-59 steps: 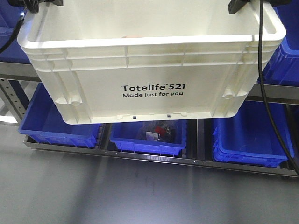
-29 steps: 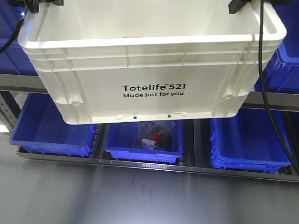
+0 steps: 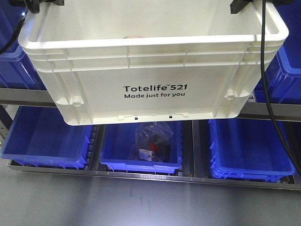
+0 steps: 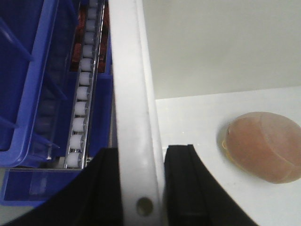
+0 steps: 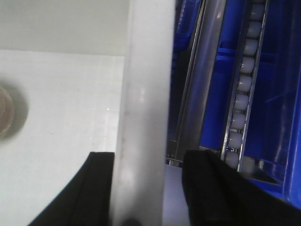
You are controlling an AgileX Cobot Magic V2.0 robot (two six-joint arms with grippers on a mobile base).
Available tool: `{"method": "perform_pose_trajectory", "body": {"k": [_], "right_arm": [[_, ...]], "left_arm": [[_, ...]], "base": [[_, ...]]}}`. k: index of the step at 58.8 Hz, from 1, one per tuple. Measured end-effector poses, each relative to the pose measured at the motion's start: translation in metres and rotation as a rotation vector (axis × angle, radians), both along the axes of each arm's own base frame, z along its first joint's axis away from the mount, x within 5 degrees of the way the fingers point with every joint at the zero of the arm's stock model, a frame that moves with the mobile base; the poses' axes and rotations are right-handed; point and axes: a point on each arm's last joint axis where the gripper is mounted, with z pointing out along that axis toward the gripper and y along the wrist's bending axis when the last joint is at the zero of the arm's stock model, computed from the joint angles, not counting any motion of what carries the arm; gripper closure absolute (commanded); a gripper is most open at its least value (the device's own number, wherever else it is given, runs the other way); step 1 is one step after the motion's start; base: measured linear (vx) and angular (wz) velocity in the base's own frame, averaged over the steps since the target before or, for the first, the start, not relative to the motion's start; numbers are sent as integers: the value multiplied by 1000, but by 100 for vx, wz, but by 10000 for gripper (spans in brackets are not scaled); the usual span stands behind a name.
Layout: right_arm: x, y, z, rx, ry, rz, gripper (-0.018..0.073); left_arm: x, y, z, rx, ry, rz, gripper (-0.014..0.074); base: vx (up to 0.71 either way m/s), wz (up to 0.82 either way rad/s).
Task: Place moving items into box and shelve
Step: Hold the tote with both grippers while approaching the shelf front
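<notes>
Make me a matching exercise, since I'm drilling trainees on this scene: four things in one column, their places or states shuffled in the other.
Things:
1. white crate
2. pinkish-brown bun
3. clear bag of parts
4. left claw

Places or states:
A. inside the middle blue bin
B. clamped across the crate's rim
C. lying on the crate's floor
D. held aloft in front of the shelves

Pairs: 1-D, 2-C, 3-A, 4-B
</notes>
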Motion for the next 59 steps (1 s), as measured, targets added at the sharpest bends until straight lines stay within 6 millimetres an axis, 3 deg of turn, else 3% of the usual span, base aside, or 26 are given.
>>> {"method": "perform_pose_trajectory", "body": {"k": [59], "right_arm": [[0,0,0,2,0,1,564]], "left_arm": [[0,0,0,-2,-2,-1,594]], "base": [[3,0]]}}
